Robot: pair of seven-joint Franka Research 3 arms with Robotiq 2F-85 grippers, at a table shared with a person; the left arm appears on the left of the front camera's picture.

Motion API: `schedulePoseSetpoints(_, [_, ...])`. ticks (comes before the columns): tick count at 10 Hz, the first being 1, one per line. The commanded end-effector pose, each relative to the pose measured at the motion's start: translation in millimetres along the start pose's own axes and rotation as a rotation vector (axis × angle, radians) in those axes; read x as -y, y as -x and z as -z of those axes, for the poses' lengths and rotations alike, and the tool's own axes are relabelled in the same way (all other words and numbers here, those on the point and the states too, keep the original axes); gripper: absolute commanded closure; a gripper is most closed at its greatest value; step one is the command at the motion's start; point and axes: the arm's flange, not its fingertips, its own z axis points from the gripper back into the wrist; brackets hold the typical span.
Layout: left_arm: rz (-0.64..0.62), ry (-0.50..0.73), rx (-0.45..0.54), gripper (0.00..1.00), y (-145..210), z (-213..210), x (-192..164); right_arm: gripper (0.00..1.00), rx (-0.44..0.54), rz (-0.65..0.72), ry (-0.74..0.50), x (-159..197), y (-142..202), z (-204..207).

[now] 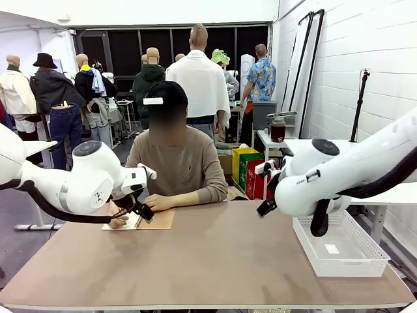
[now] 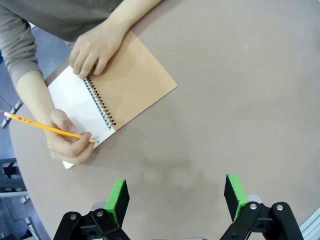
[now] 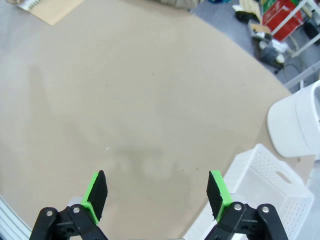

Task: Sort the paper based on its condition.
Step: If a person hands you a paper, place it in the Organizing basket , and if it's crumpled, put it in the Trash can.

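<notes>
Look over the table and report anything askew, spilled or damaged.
Nothing stands out. The notebook lies flat and open at the far edge, a hand writing in it with a pencil. The basket sits upright on the right. The left tool and the right tool hang open over the table.

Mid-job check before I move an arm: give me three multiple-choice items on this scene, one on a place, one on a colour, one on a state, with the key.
1. Where does the white basket stand?
A. at the right end of the table
B. right in front of the person
C. on the floor

2. What colour is the pencil in the person's hand?
A. green
B. orange-yellow
C. blue

3. How is the robot's left hand?
A. shut on a sheet
B. open, holding nothing
C. shut on the pencil

Key: 1 A, the front view shows it at the table's right end. 2 B, the left wrist view shows an orange-yellow shaft. 3 B, its green pads stand wide apart over bare table.
</notes>
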Motion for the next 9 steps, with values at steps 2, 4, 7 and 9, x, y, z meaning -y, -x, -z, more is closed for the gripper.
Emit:
schedulePoseSetpoints(2, [-0.012,-0.003,-0.012,0.00,-12.0,-45.5,-5.4,0.00,0.032,-0.074,-0.025,14.7,-6.7,-42.2])
schedulePoseSetpoints(4, [-0.015,-0.007,0.015,0.00,-16.5,-69.2,-9.2,0.00,0.056,-0.103,-0.036,19.1,-12.0,-62.1])
schedulePoseSetpoints(7, [-0.013,0.010,0.084,0.00,-10.1,-100.1,-10.5,0.00,0.114,-0.121,-0.033,20.1,-16.5,-87.5])
schedulePoseSetpoints(9, [-0.027,0.002,0.123,0.00,-7.5,-109.6,-12.5,0.00,0.149,-0.113,-0.031,20.5,-18.7,-93.1])
